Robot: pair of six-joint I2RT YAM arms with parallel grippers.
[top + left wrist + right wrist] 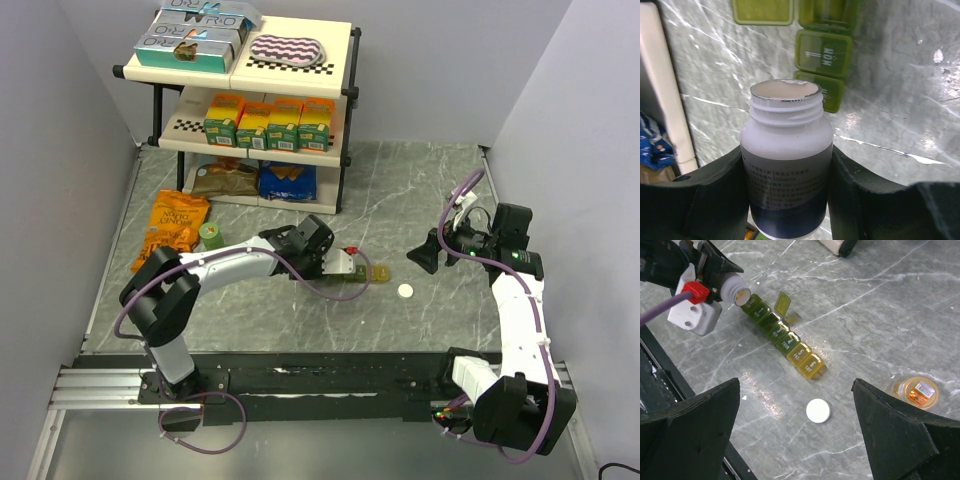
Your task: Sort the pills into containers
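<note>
While the top view hides most of the containers (782, 337) behind the left gripper (787, 200), the right wrist cam shows the whole strip lying on the table (880, 300), one lid (782, 304) flipped up. Left wrist cam: jaws clamped on an uncapped white bottle (786, 165), its mouth right at the green end. Meanwhile the right gripper (796, 385) gapes wide with nothing in it, near a white cap (818, 410).

Plain pale walls (60, 120) are enclosing a grey marbled bench (420, 190) that is glinting with light; a cream three-tier shelf (338, 45) is standing at the back.
</note>
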